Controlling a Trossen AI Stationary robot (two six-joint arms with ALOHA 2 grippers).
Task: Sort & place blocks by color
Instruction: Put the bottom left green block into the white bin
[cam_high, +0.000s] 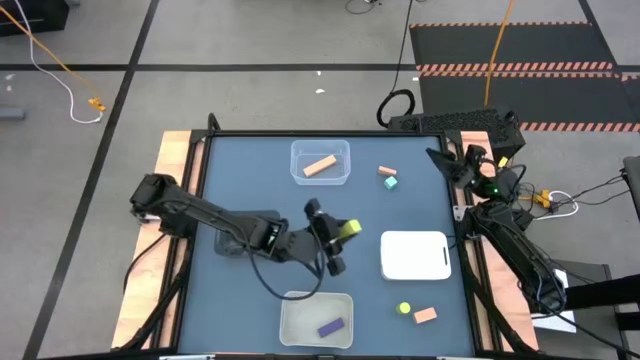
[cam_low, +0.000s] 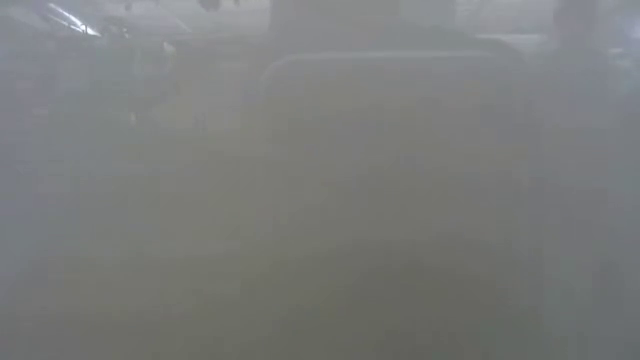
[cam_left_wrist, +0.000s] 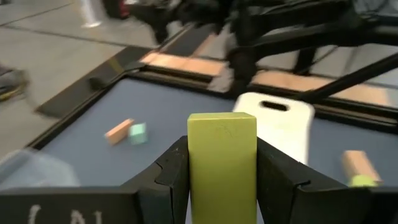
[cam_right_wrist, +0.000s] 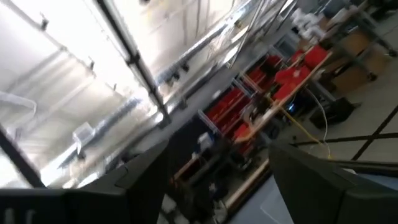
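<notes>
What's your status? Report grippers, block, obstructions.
Left gripper shut on yellow-green block, mid-table. Right gripper open, parked at table's right edge. White cutting board close ahead.

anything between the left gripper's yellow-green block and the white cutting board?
Nothing. In the high view, bare table separates the yellow-green block, clamped in the left gripper, from the white cutting board.

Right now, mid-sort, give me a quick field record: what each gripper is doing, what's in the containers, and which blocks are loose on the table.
left gripper: shut on yellow-green block, over mid-table
right gripper: open, parked at the table's right edge, holding nothing
far clear container: one orange bar
near clear container: one purple block
white cutting board: nothing on it
loose, far side: small orange block touching teal cube
loose, near side: yellow-green round piece beside orange block
low view: fogged
</notes>
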